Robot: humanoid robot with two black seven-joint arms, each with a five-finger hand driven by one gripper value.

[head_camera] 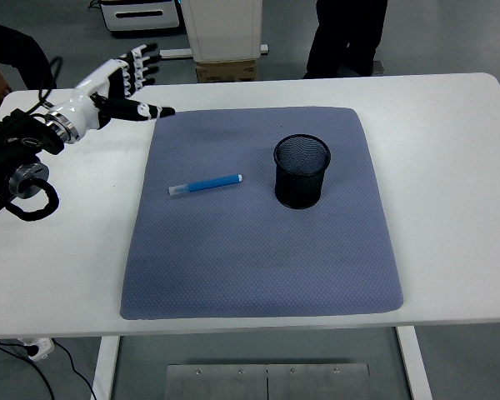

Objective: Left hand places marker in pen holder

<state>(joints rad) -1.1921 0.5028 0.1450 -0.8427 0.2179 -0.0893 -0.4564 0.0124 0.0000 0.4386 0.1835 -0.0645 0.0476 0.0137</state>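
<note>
A blue marker (206, 185) with a pale cap lies flat on the grey-blue mat (258, 267), left of centre, its cap end pointing left. A black mesh pen holder (302, 171) stands upright on the mat to the marker's right, with nothing visible inside. My left hand (127, 83) hovers over the table's far left, at the mat's back left corner, fingers spread and holding nothing. It is well behind and left of the marker. The right arm does not show.
The mat covers the middle of the white table (450, 167). People's legs (350, 37) stand behind the far edge, and another person (8, 54) is at the top left. A white cabinet (225, 29) stands beyond the table.
</note>
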